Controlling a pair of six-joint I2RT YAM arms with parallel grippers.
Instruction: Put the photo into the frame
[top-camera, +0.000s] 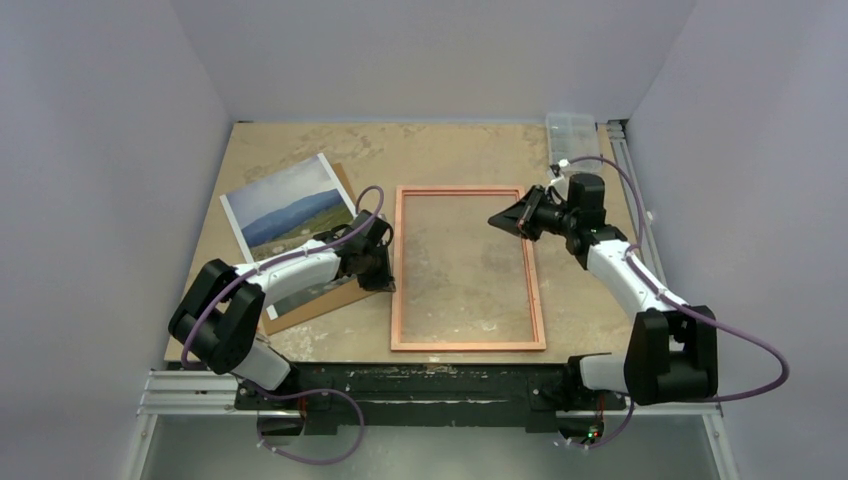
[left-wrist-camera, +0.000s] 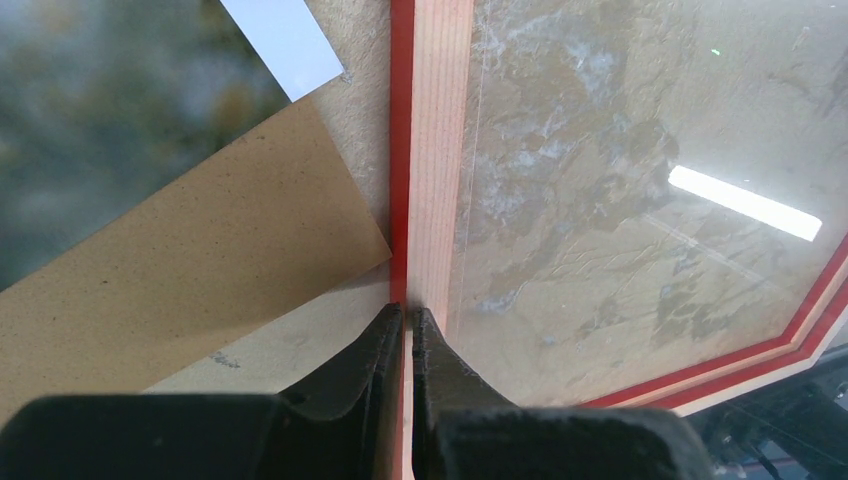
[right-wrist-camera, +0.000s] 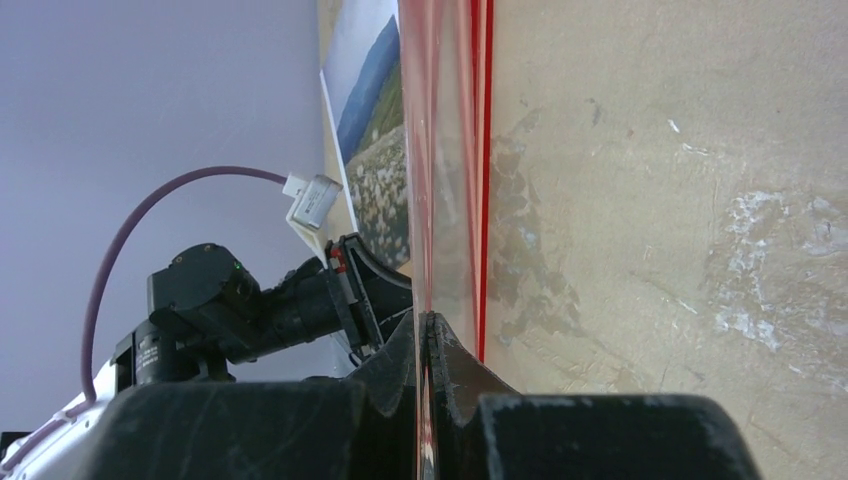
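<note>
The frame (top-camera: 468, 345) lies in the middle of the table, copper-brown back up. Its wooden rail with a red outer edge (left-wrist-camera: 438, 150) runs up the left wrist view. My left gripper (top-camera: 385, 270) (left-wrist-camera: 408, 312) is shut on that left edge. My right gripper (top-camera: 497, 220) (right-wrist-camera: 424, 318) reaches in over the frame's far right part. It is shut on the thin clear pane (right-wrist-camera: 450, 150), seen edge-on with red lines beside it. The photo (top-camera: 285, 205) (right-wrist-camera: 370, 120) lies picture side up at the left, and its pale corner (left-wrist-camera: 285, 40) shows near the rail.
A plain brown backing board (top-camera: 325, 303) (left-wrist-camera: 200, 260) lies under the photo, one corner close to the frame's left rail. A clear plastic box (top-camera: 572, 135) stands at the back right, beside a metal rail (top-camera: 625, 170). Grey walls enclose the table on three sides.
</note>
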